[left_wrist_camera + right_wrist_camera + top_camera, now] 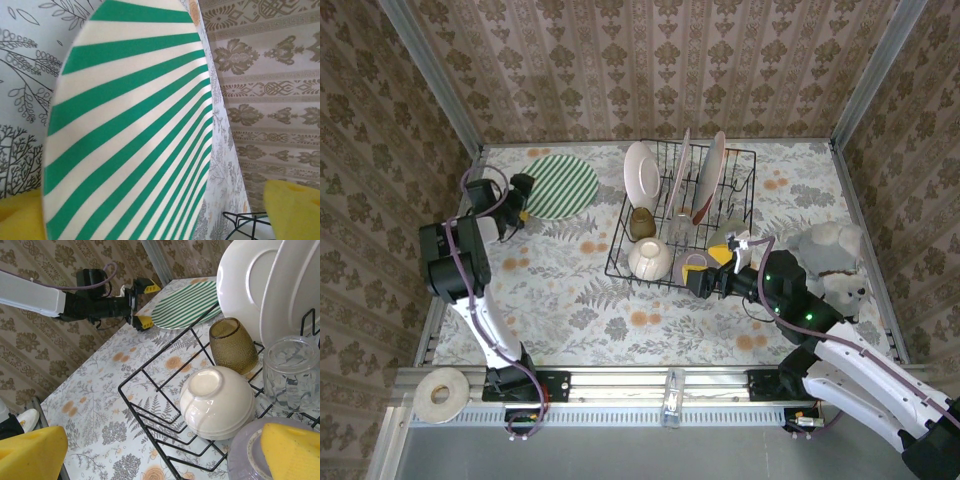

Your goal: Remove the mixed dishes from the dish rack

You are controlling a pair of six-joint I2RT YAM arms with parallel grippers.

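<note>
The black wire dish rack [620, 262] stands mid-table. It holds upright white plates [642, 172], an amber-brown cup [232, 345], a clear glass [291, 372], an upturned cream bowl [217, 402], a lilac bowl [245, 457] and a pale-green cup [725, 238]. A green-striped plate [560, 186] lies flat on the table left of the rack. My left gripper [523, 203] is open at that plate's left rim, its yellow fingers [292, 210] wide apart either side of the plate [130, 125]. My right gripper [160, 455] hangs open at the rack's front right corner, one finger [292, 452] over the lilac bowl.
A grey and white plush toy [835, 262] sits on the table right of the rack, beside my right arm. A roll of tape [438, 395] lies on the front rail at the left. Patterned walls close in the table on three sides.
</note>
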